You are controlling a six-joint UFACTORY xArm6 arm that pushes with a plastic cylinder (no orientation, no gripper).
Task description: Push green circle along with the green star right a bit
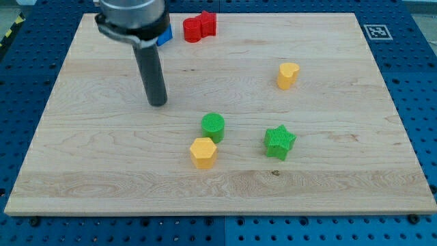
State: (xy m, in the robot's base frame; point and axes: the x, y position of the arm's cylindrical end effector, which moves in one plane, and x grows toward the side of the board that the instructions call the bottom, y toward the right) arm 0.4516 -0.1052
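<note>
Camera view: wooden board [102, 171] on a blue pegboard.
Tip: my tip [158, 103] stood up-left of the green circle [213, 126], apart; no jaws on this rod.
Green star [279, 141]: right of the circle, apart.
Yellow hexagon [203, 152]: just below-left of the circle.
Yellow heart [287, 74]: upper right.

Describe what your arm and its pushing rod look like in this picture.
My arm ends in a straight, smooth, dark grey cylindrical rod whose lower end, my tip, meets the wooden board. Above the rod sits a wider round black collar with a pale grey rim, cut off by the view's top. No cables or markings show on it.
</note>
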